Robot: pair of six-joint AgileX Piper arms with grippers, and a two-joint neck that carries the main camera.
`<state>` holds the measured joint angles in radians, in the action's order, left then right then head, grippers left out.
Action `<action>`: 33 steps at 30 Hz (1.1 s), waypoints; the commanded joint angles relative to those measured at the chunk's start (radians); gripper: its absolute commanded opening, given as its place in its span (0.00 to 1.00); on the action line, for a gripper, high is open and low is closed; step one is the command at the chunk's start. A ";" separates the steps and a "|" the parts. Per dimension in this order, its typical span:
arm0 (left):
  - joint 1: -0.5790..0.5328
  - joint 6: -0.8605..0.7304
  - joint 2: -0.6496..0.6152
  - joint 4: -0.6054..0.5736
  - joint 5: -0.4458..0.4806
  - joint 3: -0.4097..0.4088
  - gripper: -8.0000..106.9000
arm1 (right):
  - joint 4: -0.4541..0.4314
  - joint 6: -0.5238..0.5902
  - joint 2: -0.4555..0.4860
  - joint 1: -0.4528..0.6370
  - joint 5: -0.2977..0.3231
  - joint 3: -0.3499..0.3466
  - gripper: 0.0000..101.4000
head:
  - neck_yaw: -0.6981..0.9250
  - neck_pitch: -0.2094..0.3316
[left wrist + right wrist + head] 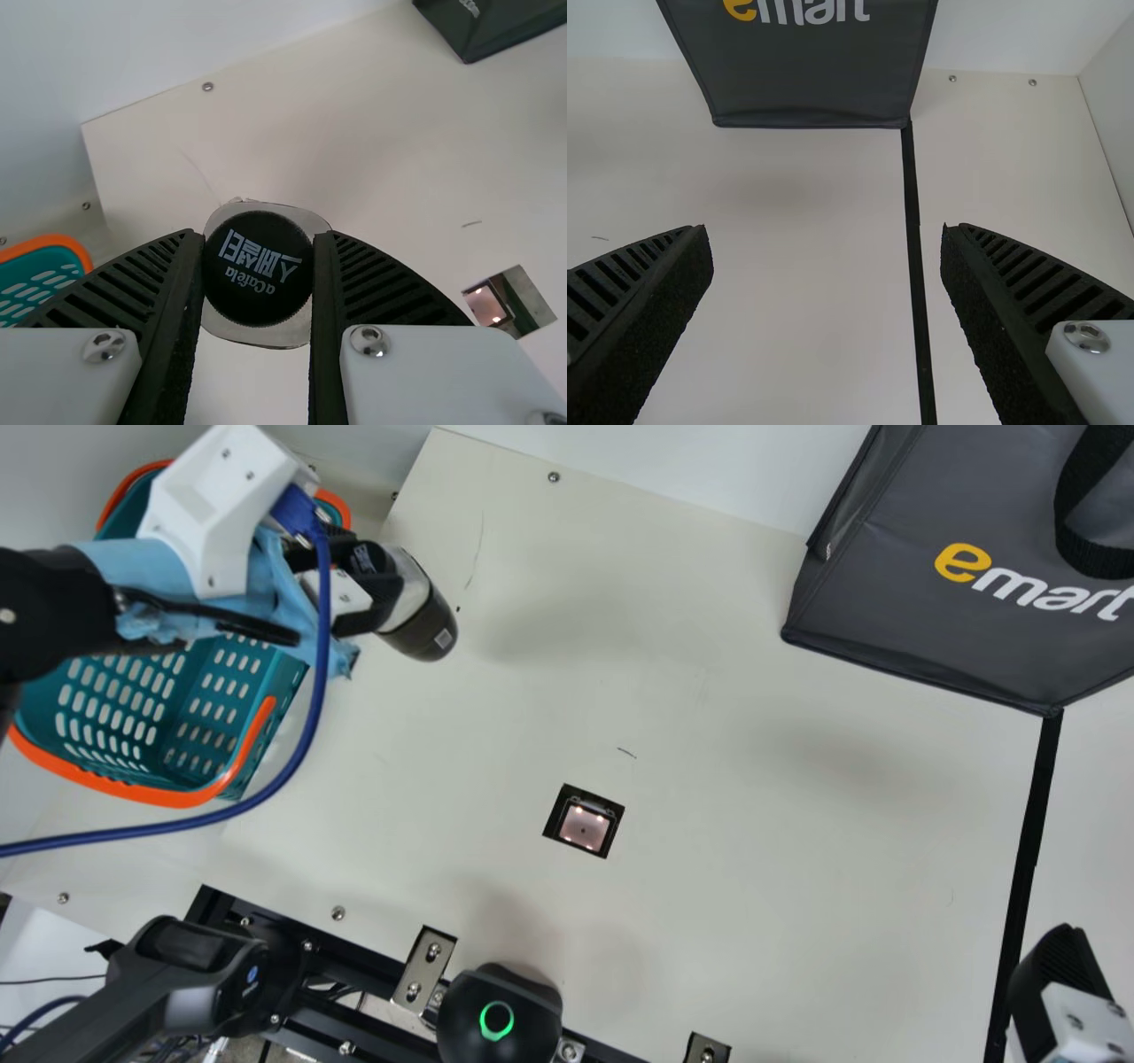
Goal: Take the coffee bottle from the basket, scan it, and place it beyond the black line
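My left gripper [363,584] is at the upper left beside the basket [190,797], shut on the dark cap of the coffee bottle [423,622], whose body tilts down and to the right. In the left wrist view the gripper [258,279] pinches the black cap of the coffee bottle [257,267] between both fingers. My right gripper [1059,992] stands at the lower right by the black line [1028,841]. The right wrist view has the gripper [827,266] wide open with nothing held, the black line [915,239] passing between its fingers. A scanner window [585,825] is set into the table.
A dark grey bag [921,629] stands at the back right, at the far end of the black line. A blue cable [310,726] hangs from the left arm across the basket's side. A black device with a green ring [500,1014] sits at the front edge.
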<state>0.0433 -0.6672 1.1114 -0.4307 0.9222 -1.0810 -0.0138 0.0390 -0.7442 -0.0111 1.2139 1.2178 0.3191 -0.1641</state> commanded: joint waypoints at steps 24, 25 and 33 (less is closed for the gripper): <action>-0.347 0.126 -0.018 0.099 -0.055 0.054 0.16 | 0.000 0.000 0.000 0.000 0.000 0.000 0.90 | 0.002 0.026; -0.358 0.125 -0.020 0.099 -0.055 0.056 0.16 | 0.000 0.000 0.000 0.000 0.000 0.000 0.90 | 0.002 0.026; -0.427 0.116 -0.027 0.098 -0.062 0.072 0.16 | 0.000 0.000 0.000 0.000 0.000 0.000 0.90 | 0.002 0.026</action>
<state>-0.3768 -0.5503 1.0852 -0.3329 0.8610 -1.0097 -0.0138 0.0390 -0.7442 -0.0111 1.2141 1.2178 0.3191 -0.1641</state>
